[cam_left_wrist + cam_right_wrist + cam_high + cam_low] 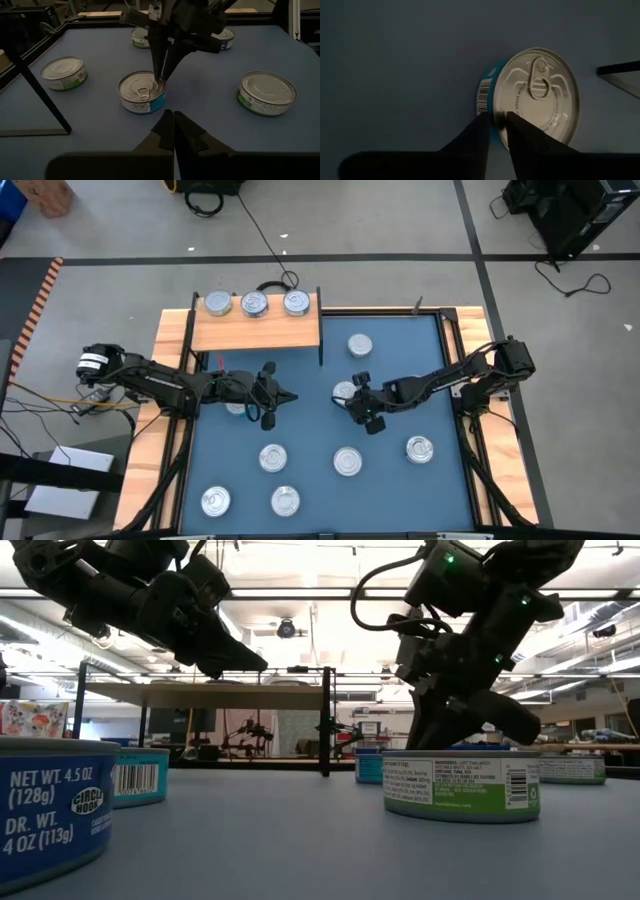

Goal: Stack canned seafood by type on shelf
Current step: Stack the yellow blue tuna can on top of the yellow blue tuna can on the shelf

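Blue-labelled can: I see my right gripper narrowed over its rim, apparently touching. Left gripper closed, empty, hovering near the shelf.

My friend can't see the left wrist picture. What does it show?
The right gripper reaches down, fingers nearly together, touching a blue-labelled tin on the blue table. Green-labelled tins sit either side; the left gripper is shut in front.

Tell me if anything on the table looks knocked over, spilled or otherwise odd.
Nothing stands out. Three tins stand in a row on the shelf, and the cans on the blue tabletop all sit flat, lids up. No spill or dent is visible.
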